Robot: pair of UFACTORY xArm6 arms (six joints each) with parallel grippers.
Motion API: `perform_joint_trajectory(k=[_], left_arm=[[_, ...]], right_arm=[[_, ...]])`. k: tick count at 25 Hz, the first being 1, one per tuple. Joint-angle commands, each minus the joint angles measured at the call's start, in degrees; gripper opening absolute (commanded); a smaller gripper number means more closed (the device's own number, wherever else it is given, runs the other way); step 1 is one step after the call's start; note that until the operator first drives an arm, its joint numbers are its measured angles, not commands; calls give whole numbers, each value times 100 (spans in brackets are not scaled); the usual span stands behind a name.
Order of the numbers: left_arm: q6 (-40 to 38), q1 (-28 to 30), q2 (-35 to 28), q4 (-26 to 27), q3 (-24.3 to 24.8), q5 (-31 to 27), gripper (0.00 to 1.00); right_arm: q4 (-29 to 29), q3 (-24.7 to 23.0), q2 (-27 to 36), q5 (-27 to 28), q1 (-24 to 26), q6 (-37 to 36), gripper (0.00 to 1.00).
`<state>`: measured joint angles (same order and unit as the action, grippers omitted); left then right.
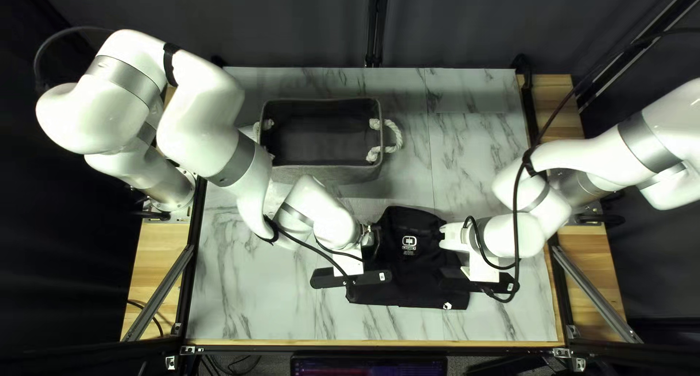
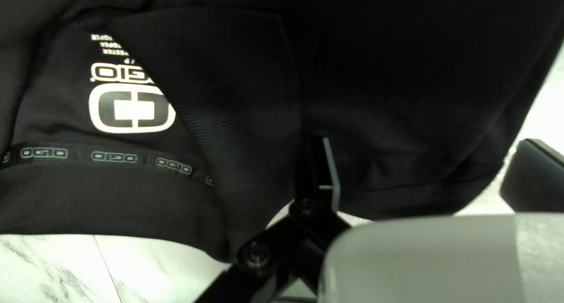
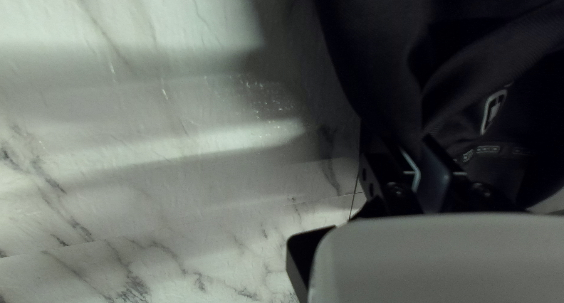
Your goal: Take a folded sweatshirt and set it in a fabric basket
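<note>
Black sweatshirt (image 1: pixel 415 263) toward near edge of desk (image 1: pixel 255 296), loosely folded, white emblem showing, well apart from basket. Left pincer (image 1: pixel 372 243) over one side of it, fingers spread wide, cloth lying between them; one finger at fold, other just beside cloth's outer edge. Right pincer (image 1: pixel 443 237) at opposite side, fingers close together, pinching gathered cloth of sweatshirt. Grey fabric basket (image 1: pixel 321 173) farther back on desk, upright, white rope handle (image 1: pixel 397 135) on side nearer right arm. Dark curtain (image 1: pixel 292 26) behind desk.
</note>
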<state>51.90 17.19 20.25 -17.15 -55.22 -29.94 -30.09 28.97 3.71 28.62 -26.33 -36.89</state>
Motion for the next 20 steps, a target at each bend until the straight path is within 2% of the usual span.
perform_joint_trajectory(k=[1,10,11,14,16,17,18,19,20], left_arm=[[29,-6,17,21,-7,5,100],[176,-14,40,163,-25,9,100],[219,-23,35,200,-9,29,96],[321,-46,32,284,34,95,93],[389,-57,30,342,48,116,79],[433,-62,24,377,46,113,49],[466,-64,22,400,43,108,6],[523,-66,20,441,28,90,0],[548,-67,21,458,20,81,0]], right_arm=[[3,3,6,5,0,-9,0],[-13,9,-5,-1,-1,4,0],[-11,7,-1,0,-3,2,0],[-15,-4,17,7,-12,12,0],[-15,-4,16,8,-13,13,0],[-15,-4,16,8,-12,12,0],[-14,-3,15,9,-13,10,0],[-14,-3,12,7,-13,11,0],[-14,-2,9,6,-13,10,0]])
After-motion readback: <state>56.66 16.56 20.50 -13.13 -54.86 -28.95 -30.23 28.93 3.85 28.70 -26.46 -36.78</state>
